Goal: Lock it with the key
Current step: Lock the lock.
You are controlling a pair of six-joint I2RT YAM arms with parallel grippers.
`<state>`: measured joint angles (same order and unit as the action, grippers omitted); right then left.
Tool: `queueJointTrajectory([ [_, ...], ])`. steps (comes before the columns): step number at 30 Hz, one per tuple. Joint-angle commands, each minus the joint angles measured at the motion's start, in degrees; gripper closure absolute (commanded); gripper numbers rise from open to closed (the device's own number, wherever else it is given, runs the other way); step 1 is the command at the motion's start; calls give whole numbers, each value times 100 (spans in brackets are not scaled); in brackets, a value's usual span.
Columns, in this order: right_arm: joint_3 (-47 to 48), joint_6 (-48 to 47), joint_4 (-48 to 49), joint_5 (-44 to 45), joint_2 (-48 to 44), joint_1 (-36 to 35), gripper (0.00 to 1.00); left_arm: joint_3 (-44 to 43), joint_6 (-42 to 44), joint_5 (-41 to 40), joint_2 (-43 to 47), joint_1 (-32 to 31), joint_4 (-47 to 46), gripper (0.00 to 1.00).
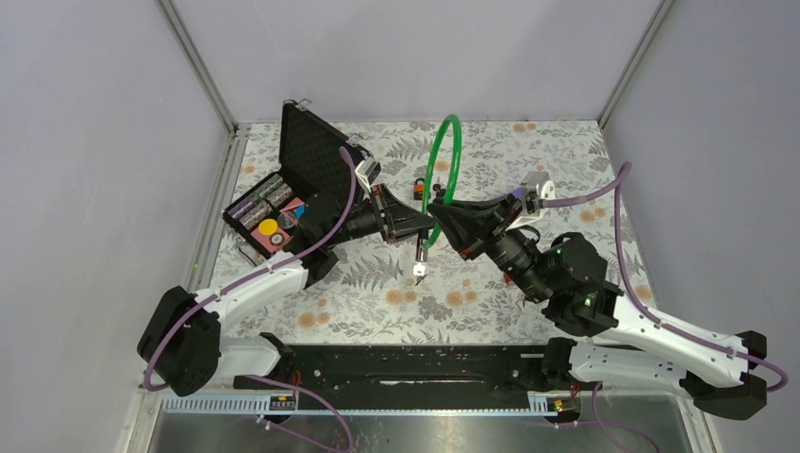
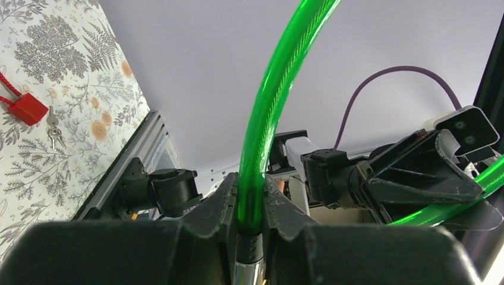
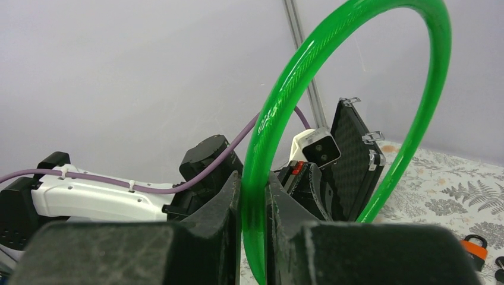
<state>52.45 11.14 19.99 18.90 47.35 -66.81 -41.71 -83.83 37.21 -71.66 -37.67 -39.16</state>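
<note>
A key hangs mid-scene over the table, just below the two hands. The left hand pinches the green cable near one end; the right hand pinches it just beside, and the loop arches up and away. Farther back lies a padlock and, far left, an open case.

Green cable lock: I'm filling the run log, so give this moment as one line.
left gripper: shut on green cable lock | right gripper: shut on it | lock: arched upward
</note>
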Motion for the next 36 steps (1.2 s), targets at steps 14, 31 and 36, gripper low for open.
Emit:
queueJointTrajectory([
  [14, 131, 251, -1390, 562, -523, 44, 72, 5, -678, -363, 635, 75, -1273, 100],
  [31, 258, 813, -1639, -420, -680, 44, 13, -116, -377, -573, 545, 91, -1010, 100],
  [36, 21, 1009, -1546, -673, -603, 45, 12, -220, -210, -696, 449, 110, -816, 100],
])
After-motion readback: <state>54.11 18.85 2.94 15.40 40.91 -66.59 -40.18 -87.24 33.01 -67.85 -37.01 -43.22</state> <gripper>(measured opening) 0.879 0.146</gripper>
